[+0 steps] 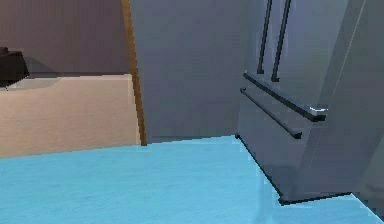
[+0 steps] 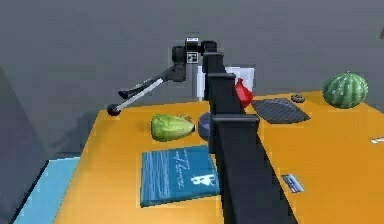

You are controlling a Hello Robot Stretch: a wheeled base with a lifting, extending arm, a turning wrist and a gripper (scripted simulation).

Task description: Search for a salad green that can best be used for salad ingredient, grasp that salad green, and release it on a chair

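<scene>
Lying crosswise on the orange counter (image 2: 330,150), salad green (image 2: 172,127) sits nearer the robot than the gripper (image 2: 125,102) tips, slightly toward the arm side view's right; can't tell whether gripper holds anything.

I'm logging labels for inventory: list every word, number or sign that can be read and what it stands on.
Blue book on the orange table: white marks on its cover, too blurred to read.
Small flat tag beside the arm: too small to read.
Refrigerator: no print seen on its doors.
No text can be quoted.
</scene>
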